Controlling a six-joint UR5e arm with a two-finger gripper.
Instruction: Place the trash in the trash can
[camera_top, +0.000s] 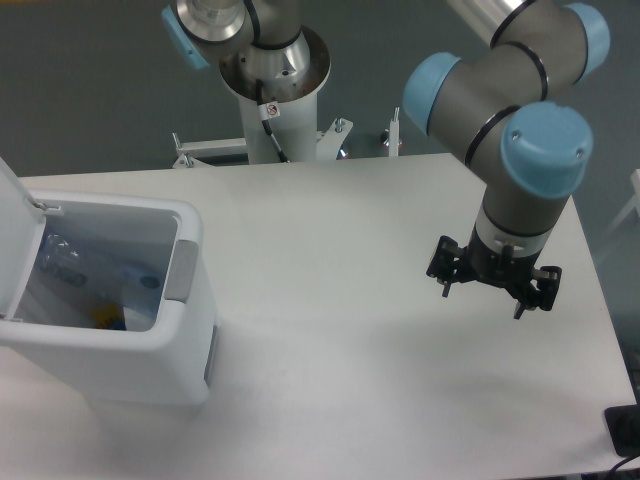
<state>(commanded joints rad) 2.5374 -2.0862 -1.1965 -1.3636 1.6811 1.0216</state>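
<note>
The trash (85, 275) lies inside the trash can (130, 350): you can see a clear bottle with blue on it down in there. The small wrapper is hard to tell apart from it. The trash can sits at the near left of the tabletop (330, 300) with its lid (15, 240) tipped up. Over on the right, your pincer (482, 293) hangs above the tabletop, well apart from the trash can. Its jaws are spread and hold nothing. No trash shows on the tabletop, so the job looks done. Keep the pincer up high and away from the lid, so you do not bump it. Far back stands the arm's base (275, 90).
</note>
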